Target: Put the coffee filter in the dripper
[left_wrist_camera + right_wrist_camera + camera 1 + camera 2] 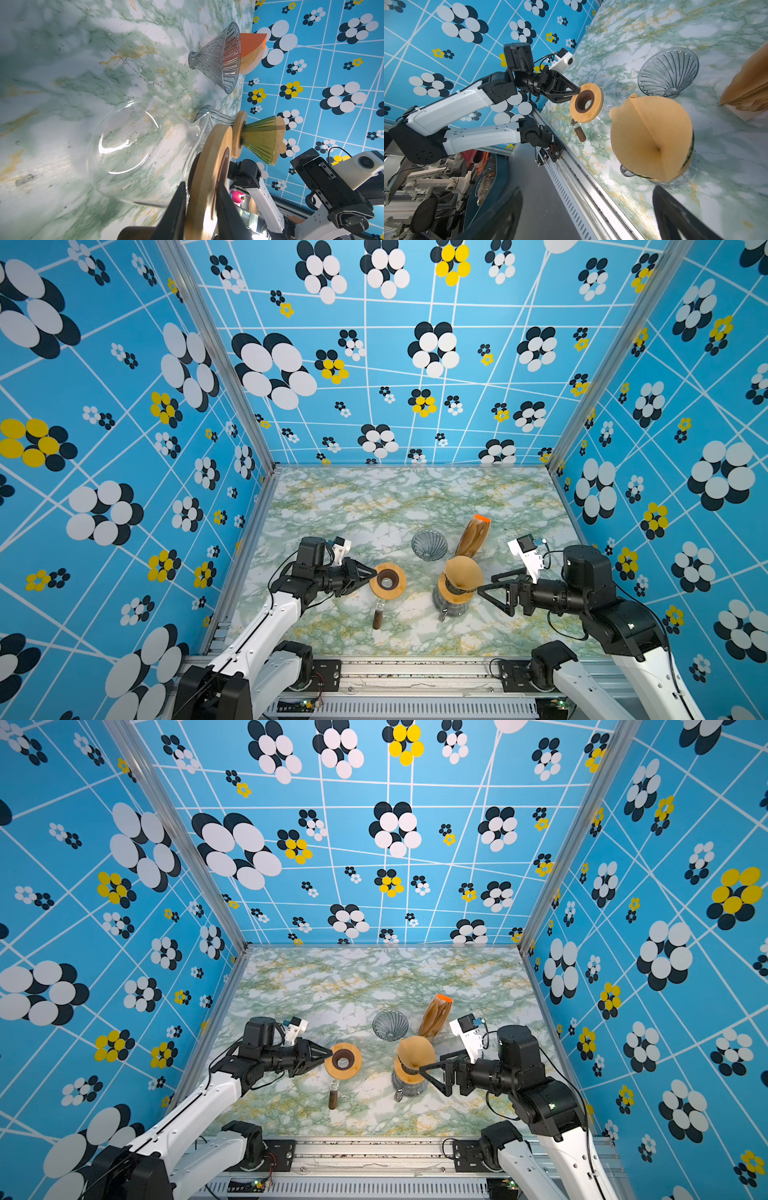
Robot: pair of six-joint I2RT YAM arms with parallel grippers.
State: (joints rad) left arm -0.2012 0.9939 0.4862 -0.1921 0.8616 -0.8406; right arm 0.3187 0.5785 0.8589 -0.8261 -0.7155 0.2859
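Toward the front edge of the worktop [353,497], just right of its middle, the brown coffee filter [461,570] sits opened out in the green ribbed dripper [259,139], its paper rim standing above the lip. The dripper rests on a glass server [453,608]. The right claw [485,584] is spread wide and holds nothing. Its tips are just beside the dripper on the side toward the right edge, and I cannot tell whether one touches it.

Just left of the middle stands a clear carafe [135,149] with a wooden ring [387,580] on its neck. The left claw [373,573] has a finger on either side of the ring's rim, only narrowly parted. Whether they pinch it I cannot tell.

Farther back, between the two vessels, a clear glass cone [429,545] stands upright, with a stack of filters [473,533] just beside it.
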